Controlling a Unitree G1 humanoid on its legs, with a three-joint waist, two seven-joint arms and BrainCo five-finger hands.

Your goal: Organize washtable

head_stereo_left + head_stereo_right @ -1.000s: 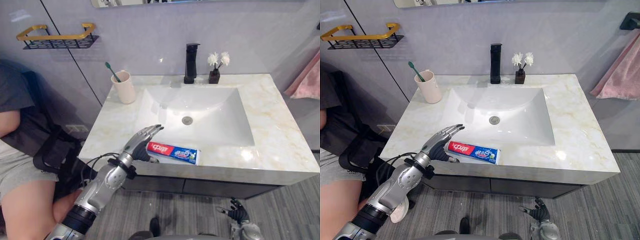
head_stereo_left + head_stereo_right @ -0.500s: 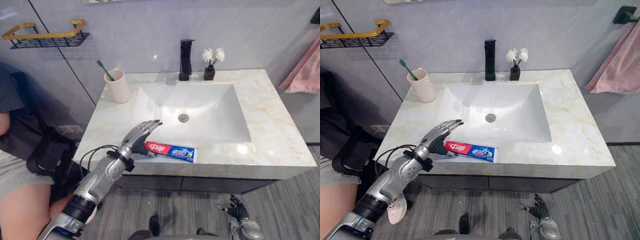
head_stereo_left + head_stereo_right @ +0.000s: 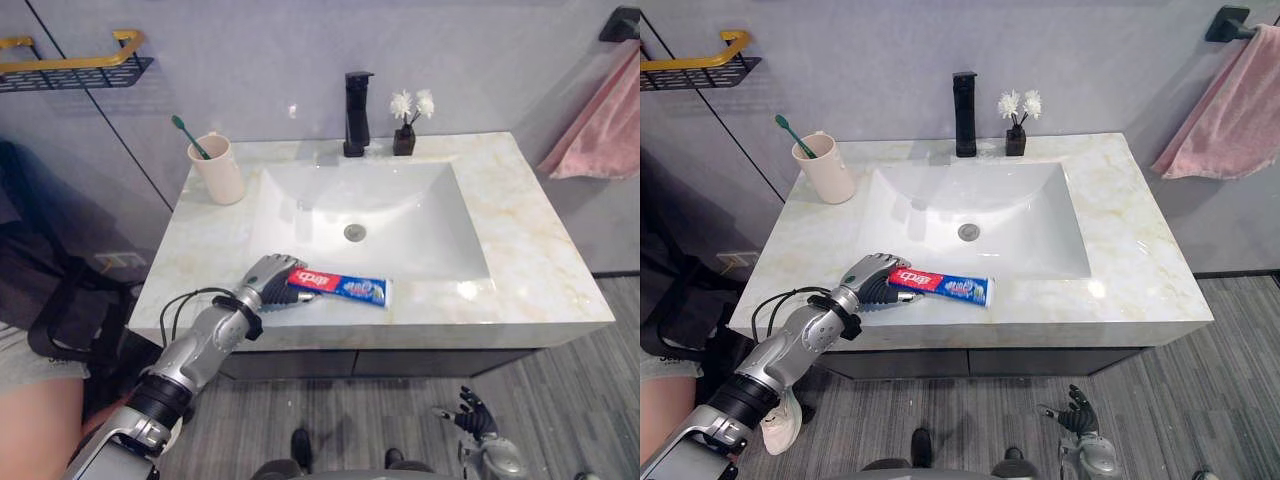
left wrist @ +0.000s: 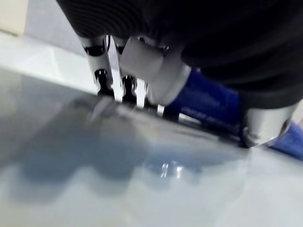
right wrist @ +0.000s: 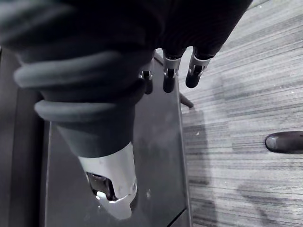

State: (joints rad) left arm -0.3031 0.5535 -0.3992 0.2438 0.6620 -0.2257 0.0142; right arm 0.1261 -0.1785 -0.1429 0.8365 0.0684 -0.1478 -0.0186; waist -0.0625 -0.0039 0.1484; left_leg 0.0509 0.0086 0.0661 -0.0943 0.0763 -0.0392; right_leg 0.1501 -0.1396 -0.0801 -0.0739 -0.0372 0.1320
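L robot hand (image 3: 267,282) round toothpaste tube (image 3: 347,289)

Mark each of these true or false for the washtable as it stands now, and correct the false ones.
1. The toothpaste tube lies on the counter in front of the basin. True.
2. The toothbrush lies in the basin. False: it stands in the beige cup at the counter's back left.
3. The left hand has its fingers curled over the tube's red end. True.
4. The faucet is gold. False: it is black.
5. A small vase of white flowers stands to the right of the faucet. True.
6. The towel hanging on the right is blue. False: it is pink.
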